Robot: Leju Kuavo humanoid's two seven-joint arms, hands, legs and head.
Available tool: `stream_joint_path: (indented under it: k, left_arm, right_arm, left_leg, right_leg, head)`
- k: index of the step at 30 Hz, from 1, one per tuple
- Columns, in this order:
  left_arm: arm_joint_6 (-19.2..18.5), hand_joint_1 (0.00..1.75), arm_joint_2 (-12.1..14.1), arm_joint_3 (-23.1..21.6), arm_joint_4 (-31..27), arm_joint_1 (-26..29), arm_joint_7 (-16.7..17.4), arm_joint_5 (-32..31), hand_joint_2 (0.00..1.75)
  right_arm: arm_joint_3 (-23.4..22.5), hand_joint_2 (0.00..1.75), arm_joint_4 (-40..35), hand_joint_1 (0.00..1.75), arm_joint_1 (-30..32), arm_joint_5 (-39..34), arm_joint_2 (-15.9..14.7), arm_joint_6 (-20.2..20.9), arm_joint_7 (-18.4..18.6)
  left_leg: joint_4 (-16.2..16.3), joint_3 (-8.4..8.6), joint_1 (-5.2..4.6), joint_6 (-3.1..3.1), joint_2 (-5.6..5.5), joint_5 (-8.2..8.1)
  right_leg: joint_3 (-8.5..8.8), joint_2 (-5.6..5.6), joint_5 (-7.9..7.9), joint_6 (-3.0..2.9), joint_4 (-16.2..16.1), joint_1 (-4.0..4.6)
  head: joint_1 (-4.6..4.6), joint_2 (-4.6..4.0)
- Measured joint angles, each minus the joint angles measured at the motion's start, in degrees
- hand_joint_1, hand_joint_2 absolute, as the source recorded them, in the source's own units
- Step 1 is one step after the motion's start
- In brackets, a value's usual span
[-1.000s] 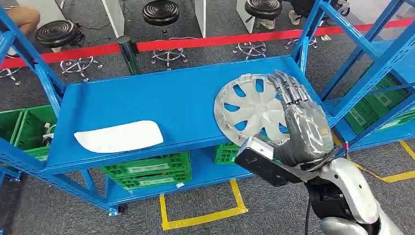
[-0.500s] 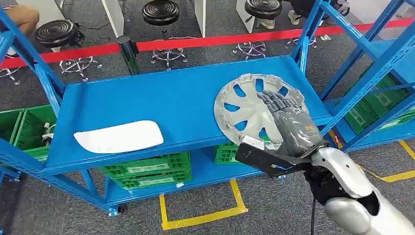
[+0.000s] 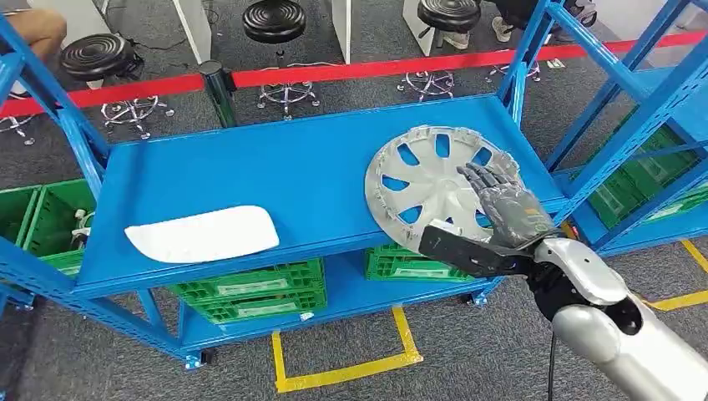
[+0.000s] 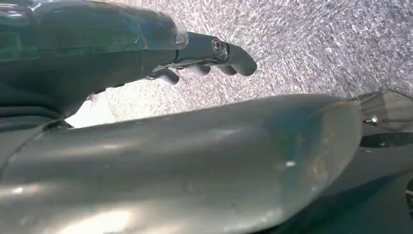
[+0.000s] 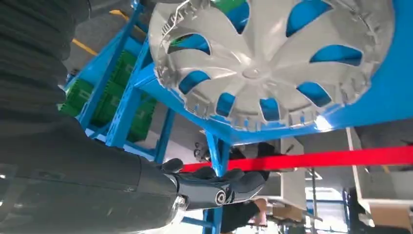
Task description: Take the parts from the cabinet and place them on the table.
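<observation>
Partly hidden hubcap [image 3: 430, 188], right hand [image 3: 505, 209] over rim, grip unclear

Bright even light, soft shadows (wrist views blurred)

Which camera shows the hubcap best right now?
The head view: the whole silver hubcap lies on the blue shelf, the right hand over its edge. Right wrist view shows it close, partly cropped; left wrist view, carpet.

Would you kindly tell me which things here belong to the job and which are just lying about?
Job: hubcap, white panel, blue shelf, right hand over the hubcap.
Lying about: green crates, stools, red tape.
</observation>
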Motion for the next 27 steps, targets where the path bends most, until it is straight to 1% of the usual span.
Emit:
stream_joint_path:
  k: [5, 10, 14, 19, 22, 24, 27]
  left_arm:
    - [-0.4, 0.0, 0.0, -0.7, 0.0, -0.1, -0.2, -0.5, 0.0]
    - [-0.5, 0.0, 0.0, -1.0, 0.0, -0.2, -0.3, -0.6, 0.0]
    - [-0.6, 0.0, 0.0, -1.0, 0.0, -0.2, -0.3, -1.0, 0.0]
    - [-0.8, 0.0, -0.2, -1.9, 0.0, -0.4, 0.0, -1.4, 0.0]
    - [-1.3, 0.0, -0.5, -2.1, 0.0, -0.5, 0.0, -1.7, 0.0]
    - [-1.9, 0.0, -0.5, -2.4, 0.0, -0.5, 0.7, -2.6, 0.0]
    - [-2.9, 0.0, -0.1, -3.2, 0.0, -0.5, 3.3, -3.1, 0.0]
  right_arm:
    - [0.7, 1.75, 3.4, 0.0, -0.8, -1.7, -0.4, 0.6, -2.1]
    - [1.5, 1.75, 5.7, 0.0, -1.4, -1.9, -0.6, 0.6, -2.5]
    - [2.2, 1.75, 7.0, 0.0, -1.8, -2.9, -0.6, 1.6, -3.5]
    - [3.9, 1.75, 9.3, 0.0, -2.5, -2.9, -0.2, 3.5, -5.5]
    - [5.1, 1.75, 10.9, 0.0, -2.6, -2.3, 0.4, 3.5, -6.6]
    - [5.8, 1.75, 11.4, 0.0, -2.2, -1.6, 0.7, 3.3, -6.6]
    - [6.8, 1.75, 11.3, 0.0, -1.4, -0.3, 0.9, 4.7, -5.1]
  left_leg:
    - [0.0, 0.0, 0.0, 0.0, 0.03, 0.0]
    - [0.0, 0.0, 0.0, 0.0, 0.1, -0.01]
    - [0.0, 0.0, 0.01, -0.02, 0.14, -0.02]
    - [0.0, -0.06, 0.01, -0.01, 0.27, -0.03]
    - [0.0, -0.03, 0.01, 0.04, 0.38, -0.06]
    - [0.0, 0.03, 0.01, 0.04, 0.38, -0.06]
    - [0.0, 0.03, 0.01, 0.04, 0.37, -0.06]
  right_leg:
    - [0.0, 0.0, 0.0, 0.0, 0.0, 0.0]
    - [-0.01, 0.03, 0.0, 0.0, 0.0, 0.0]
    - [-0.01, 0.05, 0.0, 0.0, 0.0, 0.01]
    - [-0.01, 0.07, 0.0, 0.0, 0.0, 0.0]
    - [-0.01, 0.1, 0.0, 0.0, 0.0, 0.0]
    - [-0.01, 0.1, 0.0, 0.0, 0.0, 0.01]
    - [-0.02, 0.13, 0.0, 0.0, 0.0, 0.01]
  head:
    - [0.0, 0.0]
    - [0.0, 0.0]
    - [0.0, 0.0]
    - [0.0, 0.0]
    - [0.0, 0.0]
    - [0.0, 0.0]
    - [0.0, 0.0]
